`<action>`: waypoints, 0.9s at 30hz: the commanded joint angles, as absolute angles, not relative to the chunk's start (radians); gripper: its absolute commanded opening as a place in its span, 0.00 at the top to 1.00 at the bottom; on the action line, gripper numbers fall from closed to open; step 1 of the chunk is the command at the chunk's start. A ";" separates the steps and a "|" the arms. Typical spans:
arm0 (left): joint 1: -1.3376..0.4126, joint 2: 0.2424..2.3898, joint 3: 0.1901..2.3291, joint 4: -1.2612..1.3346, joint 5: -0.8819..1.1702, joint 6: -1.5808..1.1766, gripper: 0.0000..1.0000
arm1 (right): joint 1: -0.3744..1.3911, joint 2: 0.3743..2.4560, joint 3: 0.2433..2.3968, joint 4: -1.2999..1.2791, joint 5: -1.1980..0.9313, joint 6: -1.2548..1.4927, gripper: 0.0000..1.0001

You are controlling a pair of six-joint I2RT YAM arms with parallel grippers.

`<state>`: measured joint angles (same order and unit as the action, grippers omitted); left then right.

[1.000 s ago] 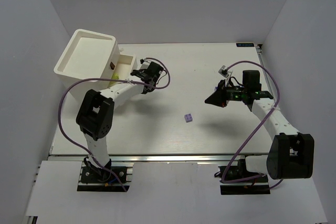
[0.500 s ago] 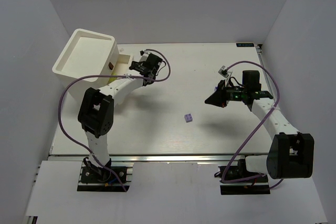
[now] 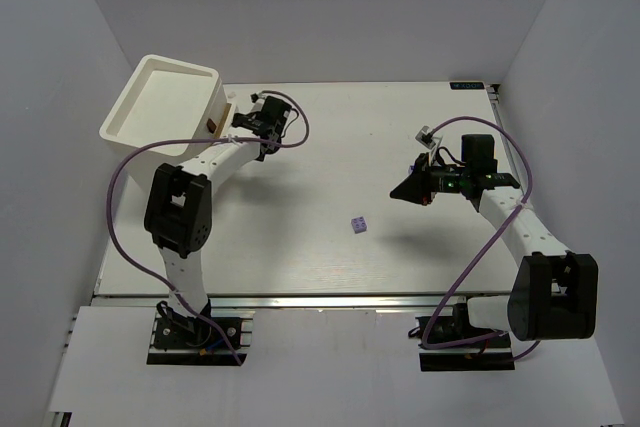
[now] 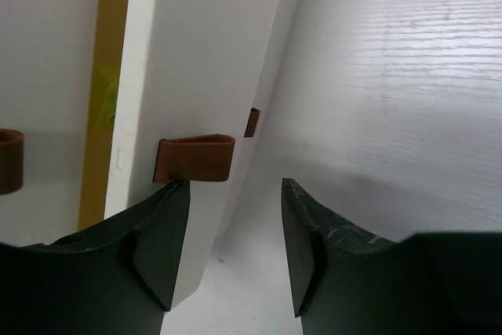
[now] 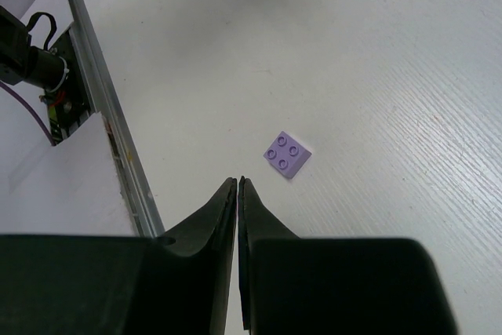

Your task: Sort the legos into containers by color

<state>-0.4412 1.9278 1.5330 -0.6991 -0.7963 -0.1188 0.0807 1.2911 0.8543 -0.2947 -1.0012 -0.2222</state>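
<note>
The lavender lego (image 3: 358,224) lies alone on the table (image 3: 330,147), well apart from the cream-white box (image 3: 180,64), to the right of it and nearer to the arm bases. It is a 2x2 brick w/ four studs up, lying flat. I judge it very light, stiff and smooth, so it may slip or jump out if squeezed off-centre. Best hold, I think: two opposite side walls, fingers coming straight down, tips low near the table, not on the studs. It is far smaller than the claw, so the aim must be exact.

The right gripper (image 5: 238,182) hangs above the table, right of the box and beyond the brick. Its jaws are pressed together and hold nothing, so it must open before any pick.

The left gripper (image 4: 233,202) is at the box's right side, in front of a drawer (image 4: 204,76). Its jaws stand apart w/ nothing between them; the brown knob (image 4: 194,158) sits just above the left fingertip, not gripped. The knob is small and smooth, probably easy to lose.

A yellow-green patch (image 4: 102,103) shows in the gap beside the drawer front, approx. at knob height; maybe a lego, I cannot tell.

Writing: none readable on brick, box or drawer. A small dark tag (image 3: 465,86) lies far right of the box at the table's far edge, too small to read.
</note>
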 commanded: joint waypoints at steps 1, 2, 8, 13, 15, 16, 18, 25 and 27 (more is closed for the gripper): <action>-0.397 1.905 1.568 -0.681 -0.821 -0.083 0.39 | 0.080 1.295 0.890 -0.307 -1.023 -0.249 0.91; -0.397 1.907 1.568 -0.683 -0.821 -0.077 0.39 | 0.081 1.295 0.890 -0.307 -1.023 -0.249 0.91; -0.377 1.910 1.555 -0.663 -0.836 -0.057 0.39 | 0.078 1.298 0.890 -0.308 -1.023 -0.250 0.91; -0.368 1.913 1.563 -0.660 -0.871 -0.049 0.39 | 0.078 1.301 0.890 -0.311 -1.023 -0.252 0.91; -0.368 1.907 1.563 -0.650 -0.879 -0.045 0.41 | 0.078 1.304 0.890 -0.310 -1.020 -0.252 0.91; -0.368 1.905 1.565 -0.649 -0.876 -0.040 0.41 | 0.081 1.305 0.890 -0.311 -1.020 -0.252 0.91; -0.359 1.902 1.563 -0.646 -0.879 -0.034 0.42 | 0.081 1.307 0.890 -0.311 -1.020 -0.252 0.91; -0.359 1.896 1.545 -0.649 -0.890 -0.028 0.43 | 0.081 1.307 0.890 -0.311 -1.020 -0.250 0.91; -0.359 1.888 1.542 -0.649 -0.884 -0.029 0.45 | 0.081 1.307 0.891 -0.311 -1.020 -0.250 0.91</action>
